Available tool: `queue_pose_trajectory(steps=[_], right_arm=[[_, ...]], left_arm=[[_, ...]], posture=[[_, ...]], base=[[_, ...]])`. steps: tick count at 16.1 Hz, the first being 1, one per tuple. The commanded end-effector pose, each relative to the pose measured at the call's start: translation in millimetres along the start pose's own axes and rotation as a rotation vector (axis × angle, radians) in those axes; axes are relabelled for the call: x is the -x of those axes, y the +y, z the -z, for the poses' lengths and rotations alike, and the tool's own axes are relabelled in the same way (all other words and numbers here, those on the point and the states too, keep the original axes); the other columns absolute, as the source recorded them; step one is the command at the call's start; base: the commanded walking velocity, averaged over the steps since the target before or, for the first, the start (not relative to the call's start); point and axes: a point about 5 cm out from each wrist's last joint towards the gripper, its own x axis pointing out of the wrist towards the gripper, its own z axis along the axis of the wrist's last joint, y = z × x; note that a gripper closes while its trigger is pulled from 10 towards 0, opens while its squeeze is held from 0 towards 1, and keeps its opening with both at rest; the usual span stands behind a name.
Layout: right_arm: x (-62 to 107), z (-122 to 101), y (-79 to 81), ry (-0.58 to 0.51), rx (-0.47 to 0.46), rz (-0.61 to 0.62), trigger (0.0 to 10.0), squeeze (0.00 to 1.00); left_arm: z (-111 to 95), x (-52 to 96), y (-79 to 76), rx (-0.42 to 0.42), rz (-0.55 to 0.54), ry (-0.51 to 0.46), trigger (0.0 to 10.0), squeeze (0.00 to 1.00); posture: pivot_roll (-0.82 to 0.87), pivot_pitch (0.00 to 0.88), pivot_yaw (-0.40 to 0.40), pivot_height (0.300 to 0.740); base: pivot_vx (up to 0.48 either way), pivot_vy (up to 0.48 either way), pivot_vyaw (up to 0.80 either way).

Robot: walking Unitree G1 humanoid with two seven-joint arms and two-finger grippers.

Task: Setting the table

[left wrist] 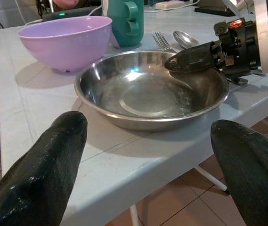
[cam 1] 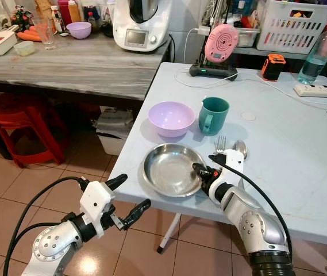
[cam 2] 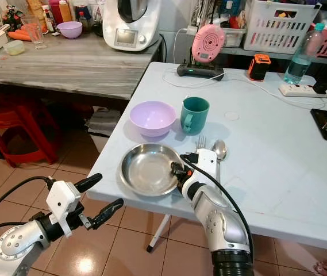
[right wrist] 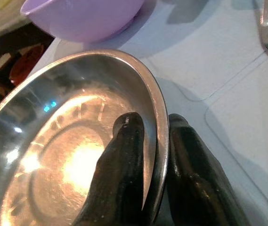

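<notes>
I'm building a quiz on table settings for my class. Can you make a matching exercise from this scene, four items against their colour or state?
Items:
1. bowl
2. mug
3. plate
4. left end effector

States:
A. teal
B. open, off the table's edge
C. lilac
D. rim pinched by the right end effector

Pairs: 1-C, 2-A, 3-D, 4-B
</notes>
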Motion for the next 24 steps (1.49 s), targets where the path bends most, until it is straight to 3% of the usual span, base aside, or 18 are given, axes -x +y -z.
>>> queue_pose_trajectory(steps=[1,7,10,13,14,15,16,17,18,21,24], right_arm=[[-0.9,-6,-1.1,-0.01,-0.02,0.023,0.0,0.0],[1.3,-5,-11.1,-0.039,-0.138,0.115,0.0,0.0],[3.4,-12,-11.4,-0.087,-0.144,0.138,0.0,0.0],[9.8,-17,-7.1,-0.165,-0.124,0.149,0.0,0.0],[13.7,-17,-5.9,-0.199,-0.125,0.15,0.0,0.0],[16.9,-17,-3.7,-0.228,-0.099,0.132,1.9,0.0],[19.2,-19,-2.7,-0.252,-0.081,0.126,2.9,0.0],[23.5,-19,-1.0,-0.286,-0.051,0.108,10.0,0.0],[28.6,-23,-0.8,-0.332,0.024,0.107,10.0,0.0],[37.7,-28,-3.1,-0.39,0.07,0.136,10.0,0.0],[40.8,-31,-2.1,-0.415,0.181,0.121,10.0,0.0]], left_arm=[[-1,0.6,-0.3,-0.025,0.023,0.006,10.0,0.0],[-6,12.1,-6.5,-0.045,0.038,0.001,10.0,0.0],[-9,15.2,-10.1,-0.06,0.025,-0.006,10.0,0.0],[-11,14.9,-1.4,-0.054,-0.125,-0.007,10.0,0.0],[-10,7.0,15.2,-0.029,-0.247,-0.004,10.0,0.0],[-8,-2.8,33.9,-0.003,-0.331,0.016,10.0,0.0],[-7,-6.2,41.6,0.011,-0.377,0.019,10.0,0.0],[-3,-5.4,50.6,0.043,-0.476,0.026,10.0,0.0],[-2,-4.1,54.7,0.022,-0.514,0.029,10.0,0.0],[4,-4.3,55.4,0.069,-0.551,0.017,10.0,0.0],[8,-7.8,51.4,0.048,-0.534,0.019,10.0,0.0]], posture=[[0.02,0.022,-0.005,0.74],[0.03,0.024,0.004,0.74],[0.03,0.019,0.005,0.74],[0.03,0.003,0.001,0.74],[0.03,0.0,-0.006,0.74],[0.03,0.0,-0.008,0.74],[0.03,0.0,-0.008,0.74],[0.03,0.0,-0.012,0.74],[0.03,0.0,-0.02,0.74],[0.03,0.0,-0.025,0.74],[0.02,0.0,-0.028,0.74]], base=[[0.0,0.0,0.0],[0.0,0.0,0.0],[0.0,0.0,0.0],[0.0,0.0,0.0],[0.0,0.0,0.0],[0.0,0.0,0.0],[0.0,0.0,0.0],[0.0,0.0,0.0],[0.0,0.0,0.0],[0.0,0.0,0.0],[0.0,0.312,-0.8]])
